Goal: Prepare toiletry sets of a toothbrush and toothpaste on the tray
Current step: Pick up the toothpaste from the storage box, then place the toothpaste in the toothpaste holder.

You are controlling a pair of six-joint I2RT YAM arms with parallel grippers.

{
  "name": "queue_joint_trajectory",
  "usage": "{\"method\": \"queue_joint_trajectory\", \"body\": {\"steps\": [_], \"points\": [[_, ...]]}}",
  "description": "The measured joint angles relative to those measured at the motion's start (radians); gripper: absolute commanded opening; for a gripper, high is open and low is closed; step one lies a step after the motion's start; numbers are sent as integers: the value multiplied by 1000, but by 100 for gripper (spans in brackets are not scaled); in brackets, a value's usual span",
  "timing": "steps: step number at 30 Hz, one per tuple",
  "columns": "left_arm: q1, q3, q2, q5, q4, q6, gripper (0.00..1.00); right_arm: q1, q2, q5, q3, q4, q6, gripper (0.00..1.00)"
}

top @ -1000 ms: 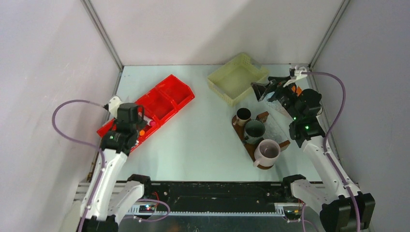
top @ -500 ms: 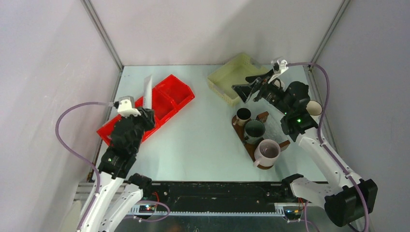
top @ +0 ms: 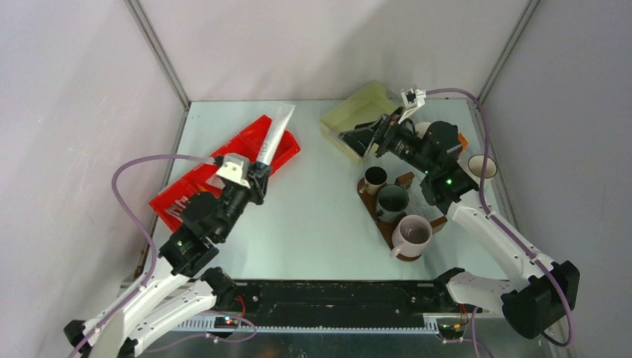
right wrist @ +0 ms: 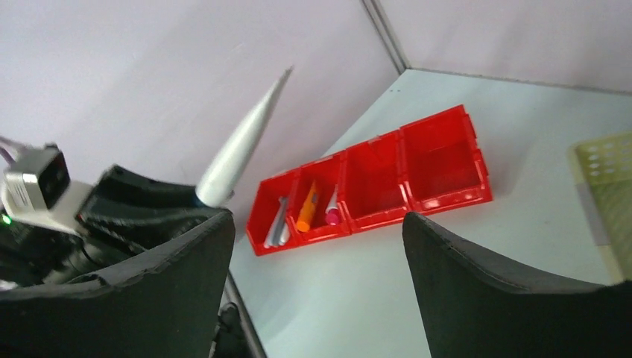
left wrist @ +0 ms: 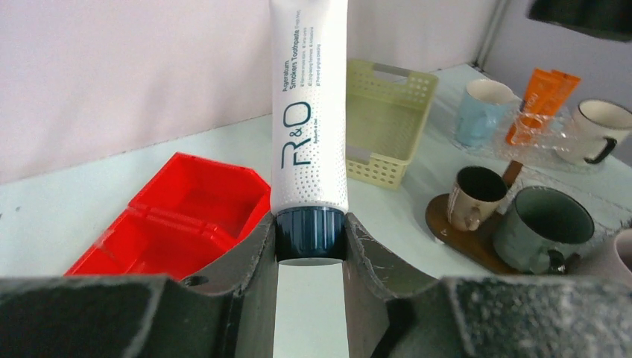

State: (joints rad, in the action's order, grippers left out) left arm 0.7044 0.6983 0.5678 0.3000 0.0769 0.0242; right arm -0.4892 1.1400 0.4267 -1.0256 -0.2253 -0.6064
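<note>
Lab: plain white enclosure walls (top: 320, 45)

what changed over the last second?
Left end effector rose from the red bin and swung toward table centre, gripping a white toothpaste tube by its cap. Right end effector, open and empty, swung left to the yellow basket. Mugs, tray, bin and basket stayed put.
</note>
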Motion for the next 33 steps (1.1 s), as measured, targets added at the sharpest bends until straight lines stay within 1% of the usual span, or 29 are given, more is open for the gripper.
{"method": "queue_joint_trajectory", "body": {"steps": [6, 11, 17, 21, 23, 24, 25, 26, 27, 28, 29, 31, 32, 33], "points": [[169, 0, 68, 76, -77, -163, 0, -22, 24, -24, -31, -7, -130, 84], [276, 0, 119, 145, -121, -275, 0, -39, 37, -51, -37, -24, -214, 82], [367, 1, 182, 194, -174, -367, 0, -54, 78, -77, -40, -45, -280, 80], [410, 2, 217, 212, -203, -404, 0, -56, 100, -99, -40, -47, -303, 75], [428, 2, 230, 216, -217, -419, 0, -56, 110, -107, -40, -46, -311, 69], [433, 2, 234, 218, -223, -426, 0, -56, 114, -110, -40, -47, -314, 65], [438, 2, 238, 220, -229, -429, 0, -56, 117, -113, -40, -47, -317, 62], [442, 2, 241, 221, -232, -435, 0, -56, 121, -114, -40, -47, -322, 57], [444, 2, 244, 222, -237, -438, 0, -56, 124, -117, -40, -47, -327, 53], [447, 2, 245, 222, -237, -441, 0, -56, 127, -117, -40, -48, -331, 47], [449, 2, 246, 222, -240, -444, 0, -56, 130, -117, -40, -48, -334, 44], [452, 2, 250, 222, -249, -445, 0, -55, 136, -116, -40, -48, -344, 31], [454, 2, 252, 222, -252, -446, 0, -55, 138, -116, -40, -48, -348, 28], [455, 2, 253, 222, -255, -446, 2, -54, 140, -113, -40, -50, -351, 20]]}}
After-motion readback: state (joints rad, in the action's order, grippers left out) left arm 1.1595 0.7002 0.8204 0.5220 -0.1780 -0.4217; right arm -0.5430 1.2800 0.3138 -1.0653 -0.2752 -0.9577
